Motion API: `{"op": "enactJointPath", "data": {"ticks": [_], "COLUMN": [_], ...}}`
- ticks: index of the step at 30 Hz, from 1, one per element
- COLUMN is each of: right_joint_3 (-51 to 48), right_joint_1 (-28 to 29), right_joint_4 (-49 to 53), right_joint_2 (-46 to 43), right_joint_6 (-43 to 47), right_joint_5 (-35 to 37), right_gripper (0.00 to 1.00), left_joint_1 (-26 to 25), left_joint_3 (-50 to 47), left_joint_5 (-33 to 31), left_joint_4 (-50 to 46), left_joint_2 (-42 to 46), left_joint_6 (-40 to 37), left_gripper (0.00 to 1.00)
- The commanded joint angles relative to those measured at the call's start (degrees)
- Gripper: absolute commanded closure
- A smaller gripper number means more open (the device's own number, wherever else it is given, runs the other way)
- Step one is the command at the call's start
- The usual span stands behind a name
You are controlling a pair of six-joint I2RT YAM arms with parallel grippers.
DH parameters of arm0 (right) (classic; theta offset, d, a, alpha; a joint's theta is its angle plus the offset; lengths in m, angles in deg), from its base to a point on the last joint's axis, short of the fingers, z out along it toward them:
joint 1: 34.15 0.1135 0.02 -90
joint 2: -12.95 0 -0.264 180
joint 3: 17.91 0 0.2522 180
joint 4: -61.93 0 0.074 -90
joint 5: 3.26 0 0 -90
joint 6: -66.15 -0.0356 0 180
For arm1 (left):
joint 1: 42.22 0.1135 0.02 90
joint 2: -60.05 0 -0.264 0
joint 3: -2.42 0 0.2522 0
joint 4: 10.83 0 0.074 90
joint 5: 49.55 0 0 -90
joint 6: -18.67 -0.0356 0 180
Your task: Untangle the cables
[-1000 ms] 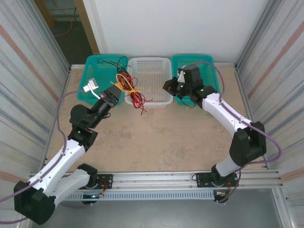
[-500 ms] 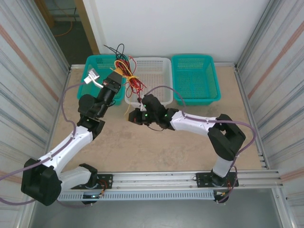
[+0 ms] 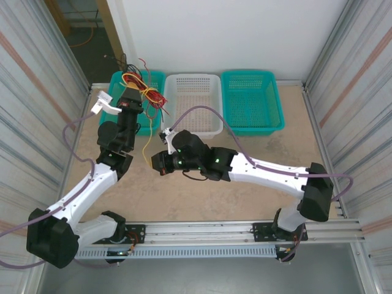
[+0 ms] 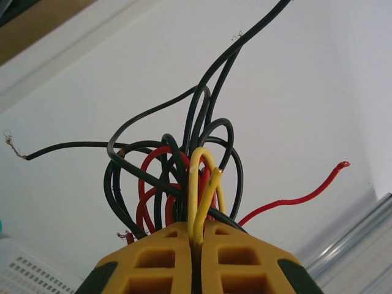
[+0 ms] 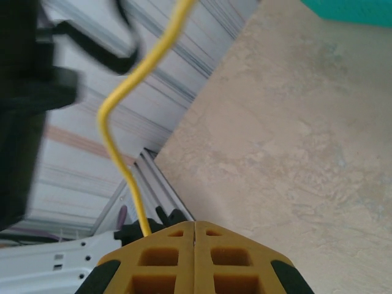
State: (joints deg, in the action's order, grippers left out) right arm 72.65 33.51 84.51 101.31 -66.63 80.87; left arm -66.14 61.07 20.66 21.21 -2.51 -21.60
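My left gripper (image 3: 131,97) is raised over the left teal basket (image 3: 115,81) and shut on the cables (image 3: 142,86), a tangled bunch of red, yellow and black loops. In the left wrist view a yellow loop is pinched at the jaw line of the left gripper (image 4: 197,236), and the cables (image 4: 184,177) fan out above it. One yellow cable (image 3: 146,131) hangs from the bunch down to my right gripper (image 3: 157,163), which is well above the table. In the right wrist view the right gripper (image 5: 195,225) is shut, and the yellow cable (image 5: 116,147) comes out from behind its left finger.
A white basket (image 3: 193,76) and a right teal basket (image 3: 251,72) stand along the back wall. The right arm stretches across the middle of the tan table (image 3: 245,141). Corrugated walls close in both sides, and a metal rail runs along the near edge.
The left gripper lifted the bunch up and to the left. The right gripper swung from the right teal basket across to the table's left front, and the yellow cable now stretches down to it.
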Motion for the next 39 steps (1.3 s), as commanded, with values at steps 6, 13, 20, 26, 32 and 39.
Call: {"op": "enactJointPath", "data": {"ticks": [6,13,20,26,32,39], "right_joint_3": [6.20,9.07,15.85,20.43,21.82,21.49], "right_joint_1": [6.46,1.53,-7.95,-22.98,-46.14,-56.60], "right_joint_4": [10.34,11.94,17.19,21.81,24.79,25.02], "right_joint_2": [-10.24,-19.20,-23.03,-23.26,-18.48,-9.81], "right_joint_6": [14.64,16.61,15.88,12.52,6.20,4.64], "right_joint_5": [7.26,5.91,6.37,4.84,-8.10,-12.55], "right_gripper": [1.00,1.00,1.00,1.00,1.00,1.00], "left_joint_1": [4.76,6.87,6.51,8.70,13.02,11.97], "left_joint_3": [-2.19,-6.82,-10.25,-14.21,-17.13,-11.26], "left_joint_5": [-4.74,-1.51,5.95,24.83,41.61,50.92], "left_joint_4": [-0.05,-4.33,-7.21,-7.96,-1.47,-0.43], "left_joint_2": [3.00,5.70,7.57,9.83,11.74,12.59], "left_joint_6": [0.34,-4.26,-8.01,-7.76,3.61,9.02], "left_gripper": [1.00,1.00,1.00,1.00,1.00,1.00]}}
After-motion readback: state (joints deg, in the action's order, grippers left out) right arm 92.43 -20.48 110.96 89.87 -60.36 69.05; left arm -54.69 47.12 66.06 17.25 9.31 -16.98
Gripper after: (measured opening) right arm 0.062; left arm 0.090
